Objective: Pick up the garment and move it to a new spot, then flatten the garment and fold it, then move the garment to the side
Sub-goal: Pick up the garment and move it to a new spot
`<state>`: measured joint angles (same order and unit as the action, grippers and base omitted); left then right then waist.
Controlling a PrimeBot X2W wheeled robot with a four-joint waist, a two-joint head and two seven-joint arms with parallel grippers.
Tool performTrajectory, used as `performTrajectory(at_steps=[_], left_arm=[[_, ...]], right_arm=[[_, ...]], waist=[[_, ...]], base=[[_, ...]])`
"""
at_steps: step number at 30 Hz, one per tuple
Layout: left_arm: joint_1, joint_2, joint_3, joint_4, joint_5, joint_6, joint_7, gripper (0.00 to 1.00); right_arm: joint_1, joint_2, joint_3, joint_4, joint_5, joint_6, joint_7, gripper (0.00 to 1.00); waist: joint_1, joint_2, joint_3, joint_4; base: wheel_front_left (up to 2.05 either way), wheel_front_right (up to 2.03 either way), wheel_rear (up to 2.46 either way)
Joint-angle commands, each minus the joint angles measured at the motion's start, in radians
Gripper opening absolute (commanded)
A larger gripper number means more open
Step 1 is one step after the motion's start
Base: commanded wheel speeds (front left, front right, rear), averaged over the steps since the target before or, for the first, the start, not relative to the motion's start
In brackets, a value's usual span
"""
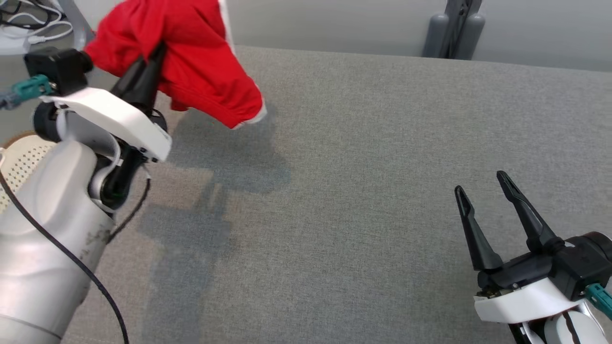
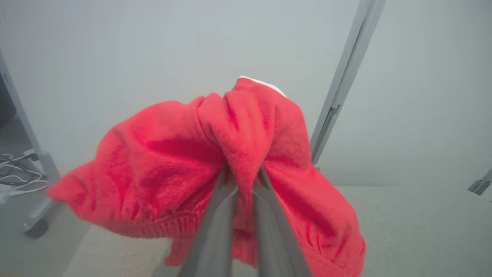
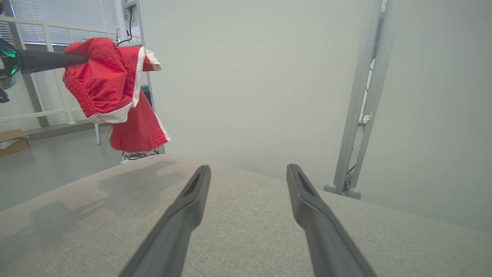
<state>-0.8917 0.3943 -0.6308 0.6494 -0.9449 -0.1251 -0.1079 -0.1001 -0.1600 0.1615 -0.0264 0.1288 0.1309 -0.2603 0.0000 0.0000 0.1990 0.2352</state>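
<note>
A grey woven tabletop runs out toward a pale wall, with a metal upright beyond its far edge. The garment, red shorts with white trim, hangs bunched in the air above the far left part of the surface, clear of the cloth. The left gripper has its two fingers pressed together on a thick fold of the fabric, so the rest droops to either side. The right gripper sits low at the near right, well apart from the shorts, with its fingers spread wide and holding nothing. The step in hand looks like the carry to a new spot. To do it well, I would bring the bundle toward the middle of the tabletop and lower it until the hanging hem touches first. A slight drag would then let the fabric trail out rather than heap. Letting go only once most of it lies down should leave less flattening to do. A fast swing could shake the lump out of the pinch.
</note>
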Motion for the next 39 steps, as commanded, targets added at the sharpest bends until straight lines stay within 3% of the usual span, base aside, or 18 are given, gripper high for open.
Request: performTrajectory(at_steps=[1,8,14,17,22,30,39], left_arm=[[0.029,-0.012,0.002,-0.057,-0.011,0.011,-0.015,0.00],[0.107,-0.058,-0.074,-0.288,0.046,0.096,0.008,0.00],[0.149,-0.112,-0.146,-0.416,0.076,0.135,0.031,0.00],[0.157,-0.136,-0.183,-0.444,0.103,0.139,0.028,0.00],[0.144,-0.182,-0.219,-0.465,0.132,0.103,-0.027,0.00],[0.133,-0.222,-0.281,-0.424,0.151,0.043,-0.064,0.00],[0.082,-0.152,-0.395,-0.096,0.290,0.042,-0.021,0.00]], right_arm=[[0.009,0.002,-0.013,-0.008,0.004,0.000,-0.006,1.00],[0.002,0.009,-0.057,-0.020,0.006,0.000,-0.007,1.00],[-0.018,0.019,-0.105,-0.031,0.010,0.000,-0.006,1.00],[-0.021,0.026,-0.128,-0.036,0.007,0.000,-0.006,1.00],[-0.027,0.042,-0.165,-0.038,-0.006,0.000,-0.006,1.00],[-0.029,0.074,-0.216,-0.034,-0.028,0.000,-0.006,1.00],[-0.036,0.088,-0.200,-0.027,-0.034,0.000,-0.006,1.00]], waist=[[0.0000,0.0000,-0.022,-0.018],[0.0000,0.0000,-0.031,-0.077],[0.0000,0.0000,-0.009,-0.157],[0.0000,0.0000,0.003,-0.194],[0.0000,0.0000,0.015,-0.249],[0.0000,0.0000,0.014,-0.304],[0.0000,0.0000,0.033,-0.336]], base=[[0.00,0.00,0.00],[0.00,0.00,0.00],[0.00,0.00,0.00],[0.00,0.00,0.00],[0.00,0.00,0.00],[0.00,0.00,0.00],[0.00,0.00,0.00]])
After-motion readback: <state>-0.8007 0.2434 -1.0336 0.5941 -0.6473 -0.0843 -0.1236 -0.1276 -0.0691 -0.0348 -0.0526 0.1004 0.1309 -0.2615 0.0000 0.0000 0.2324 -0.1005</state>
